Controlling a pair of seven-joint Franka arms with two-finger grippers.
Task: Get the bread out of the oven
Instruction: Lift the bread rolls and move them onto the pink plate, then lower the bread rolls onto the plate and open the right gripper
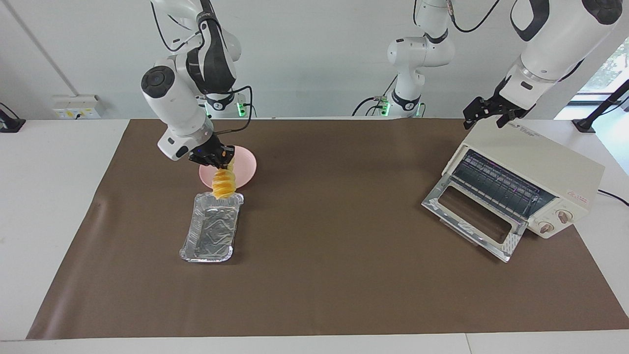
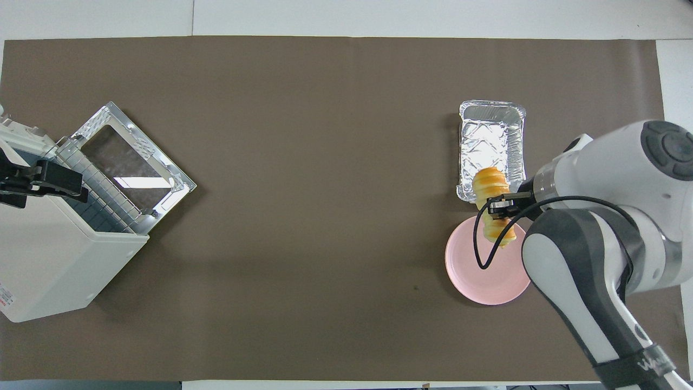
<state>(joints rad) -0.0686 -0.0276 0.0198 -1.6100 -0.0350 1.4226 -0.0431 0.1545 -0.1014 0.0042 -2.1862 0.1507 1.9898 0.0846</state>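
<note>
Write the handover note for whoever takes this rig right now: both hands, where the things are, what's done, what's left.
Right hand: shut on the bread, in the air over the edge of the pink plate next to the foil tray.
Left hand: open, waiting over the oven.
Oven: door folded down; no bread seen on its rack.
Foil tray: empty, on the mat.
Done: bread out of the oven and off the tray.
Left: probably set the bread on the plate and let go.

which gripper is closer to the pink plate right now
The right gripper: it hangs over the pink plate, shut on the bread. The left gripper is open over the oven at the left arm's end of the table.
</note>
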